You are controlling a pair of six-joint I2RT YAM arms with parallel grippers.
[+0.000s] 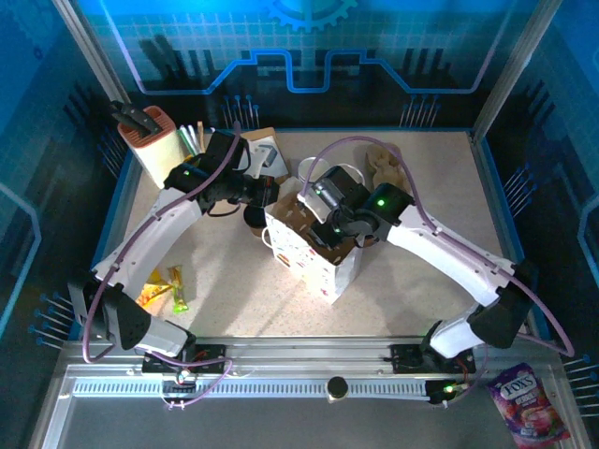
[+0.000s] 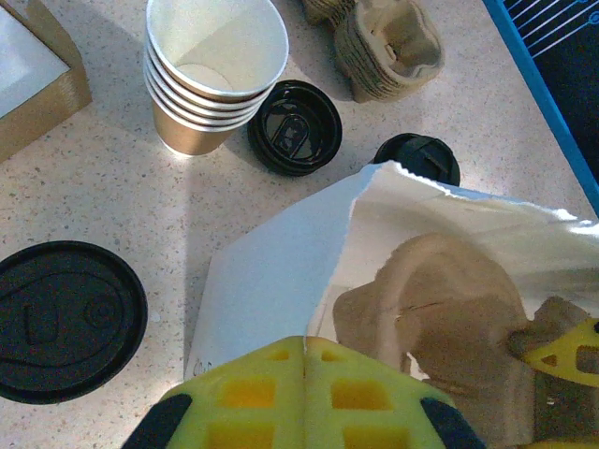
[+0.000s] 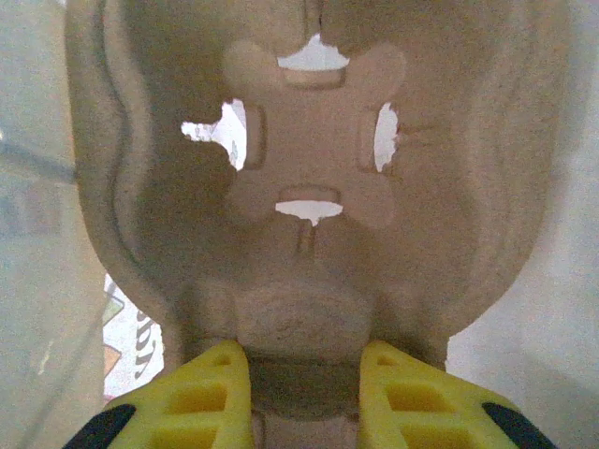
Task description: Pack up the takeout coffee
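A stack of lidless tan paper cups (image 2: 211,70) with white insides stands on the table. A black lid lies loose beside it; another sits on a standing cup. A third lid (image 2: 418,157) peeks over the rim of the bag; what is under it is hidden. The white paper bag (image 1: 314,253) stands open mid-table. My left gripper (image 2: 305,351) is shut on its near rim. My right gripper (image 3: 304,374) reaches into the bag, shut on a beige pulp cup carrier (image 3: 314,178); one of its yellow fingers (image 2: 571,355) also shows in the left wrist view.
Spare pulp carriers (image 2: 388,47) lie at the back of the table. A cardboard box (image 2: 33,75) sits left of the cups and an orange utensil holder (image 1: 150,136) in the back left corner. Snack packets (image 1: 164,285) lie at front left.
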